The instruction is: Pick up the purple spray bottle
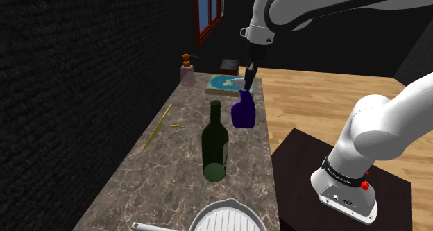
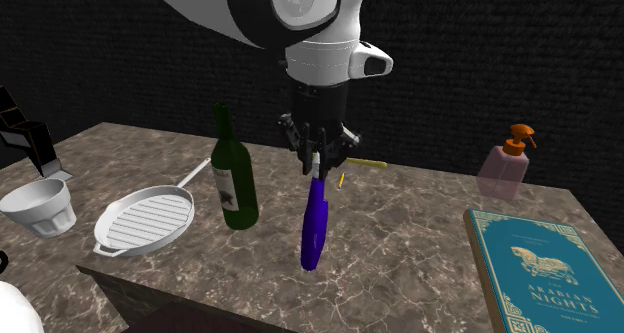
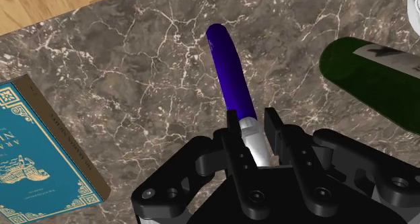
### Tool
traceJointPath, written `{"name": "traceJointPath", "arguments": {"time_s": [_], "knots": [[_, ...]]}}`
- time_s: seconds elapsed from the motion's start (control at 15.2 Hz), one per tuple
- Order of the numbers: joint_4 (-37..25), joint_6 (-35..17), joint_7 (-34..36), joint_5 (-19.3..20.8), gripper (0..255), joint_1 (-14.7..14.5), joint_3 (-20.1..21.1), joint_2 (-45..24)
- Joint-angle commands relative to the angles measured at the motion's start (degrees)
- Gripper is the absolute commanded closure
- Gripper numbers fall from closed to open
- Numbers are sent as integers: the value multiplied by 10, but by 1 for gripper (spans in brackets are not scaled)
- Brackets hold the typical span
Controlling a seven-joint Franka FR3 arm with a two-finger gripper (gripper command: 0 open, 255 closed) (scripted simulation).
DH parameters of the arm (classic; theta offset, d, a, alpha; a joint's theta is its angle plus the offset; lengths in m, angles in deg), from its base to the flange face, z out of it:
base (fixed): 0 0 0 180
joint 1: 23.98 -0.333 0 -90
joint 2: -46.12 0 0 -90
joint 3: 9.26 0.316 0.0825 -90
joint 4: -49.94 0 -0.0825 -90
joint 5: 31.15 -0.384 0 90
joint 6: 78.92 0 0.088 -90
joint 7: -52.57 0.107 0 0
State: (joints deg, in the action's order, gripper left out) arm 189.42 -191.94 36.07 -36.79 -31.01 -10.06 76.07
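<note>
The purple spray bottle [image 1: 242,112] [image 2: 314,221] [image 3: 231,71] stands with its white spray head between the open fingers of my black gripper [image 1: 248,77] [image 2: 318,163] [image 3: 254,140]. In the second exterior view its base rests on the marble counter [image 2: 420,246], its body upright. The counter [image 1: 177,153] runs away from the shoulder camera, and the bottle is by its edge nearest the wooden floor.
A dark green wine bottle [image 1: 214,143] [image 2: 232,171] [image 3: 373,78] stands close beside the spray bottle. A teal book [image 1: 230,84] [image 2: 540,271] [image 3: 40,145], a pink soap dispenser [image 1: 187,71] [image 2: 506,163], a grill pan [image 2: 150,219], a white cup [image 2: 40,206] and yellow sticks [image 1: 158,125] share the counter.
</note>
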Motion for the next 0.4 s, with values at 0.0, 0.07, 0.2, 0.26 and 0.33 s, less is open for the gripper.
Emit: {"name": "traceJointPath", "arguments": {"time_s": [0.0, 0.07, 0.2, 0.26, 0.33], "knots": [[-12, 15, 2, 0, 255, 0, 1, 3], [-19, 23, 3, 1, 255, 0, 0, 4], [-34, 39, 4, 1, 255, 0, 0, 6], [-35, 40, 4, 1, 255, 0, 0, 6], [-35, 40, 4, 1, 255, 0, 0, 6]]}}
